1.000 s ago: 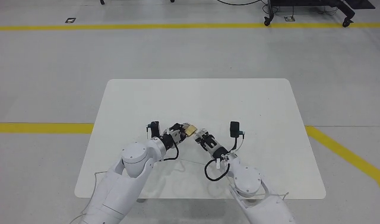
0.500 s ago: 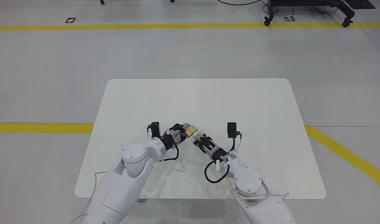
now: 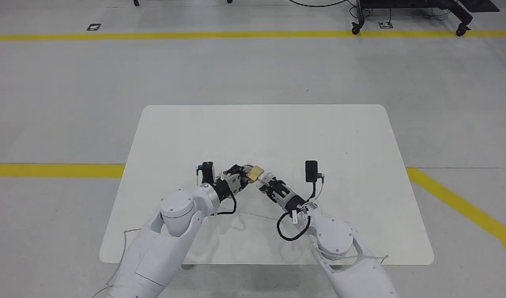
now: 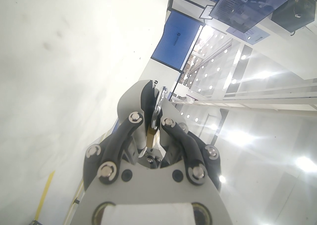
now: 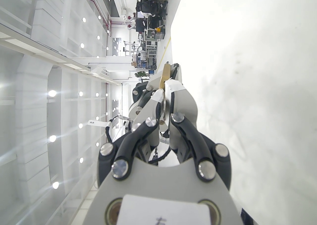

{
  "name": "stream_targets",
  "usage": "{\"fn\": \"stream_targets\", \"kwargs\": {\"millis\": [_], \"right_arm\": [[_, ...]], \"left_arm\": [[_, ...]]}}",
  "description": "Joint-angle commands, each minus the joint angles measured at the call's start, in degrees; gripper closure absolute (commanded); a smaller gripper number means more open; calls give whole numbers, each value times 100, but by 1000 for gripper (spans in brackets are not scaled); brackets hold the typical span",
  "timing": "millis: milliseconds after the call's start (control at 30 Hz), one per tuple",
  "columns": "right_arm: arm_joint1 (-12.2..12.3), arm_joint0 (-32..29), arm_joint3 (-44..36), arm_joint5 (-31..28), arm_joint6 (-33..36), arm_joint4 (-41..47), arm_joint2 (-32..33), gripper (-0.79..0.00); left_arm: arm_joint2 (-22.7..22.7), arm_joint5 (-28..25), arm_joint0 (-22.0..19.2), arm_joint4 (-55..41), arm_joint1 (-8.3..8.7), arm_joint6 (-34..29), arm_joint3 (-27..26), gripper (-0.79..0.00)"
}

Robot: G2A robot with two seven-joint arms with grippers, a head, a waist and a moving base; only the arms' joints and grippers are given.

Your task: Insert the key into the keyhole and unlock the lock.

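Clamping the small brass padlock (image 3: 254, 172) edge-on between its black-padded fingers, the left gripper (image 4: 156, 112) sits at 9 o'clock of the lock, near the middle of the white rounded table (image 3: 340, 132). At 4 o'clock of the lock, the right gripper (image 5: 165, 92) is closed on the flat silver metal key (image 5: 163, 106), with its white-taped fingertips just beside the brass body. The key points toward the padlock, but whether its blade is inside the keyhole cannot be told.

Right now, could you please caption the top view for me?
Over the white table, the left gripper holds the brass lock; the right gripper holds the key.
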Motion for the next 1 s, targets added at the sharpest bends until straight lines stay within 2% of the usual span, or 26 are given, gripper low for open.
{"fn": "stream_targets", "kwargs": {"millis": [0,467,633,767,967], "right_arm": [[4,-7,-4,4,49,17,26,0],[16,-85,-87,-22,163,33,115,-28],[20,-121,-118,-47,183,34,141,-58],[22,-143,-134,-63,189,37,160,-129],[27,-186,-165,-107,205,51,194,-142]], "left_arm": [[-6,32,-12,-38,4,-106,28,0],[-52,94,-61,-137,22,-327,105,0],[-62,87,-59,-146,27,-332,104,0],[-73,78,-55,-137,33,-338,108,0],[-94,69,-42,-126,43,-337,87,0]]}}
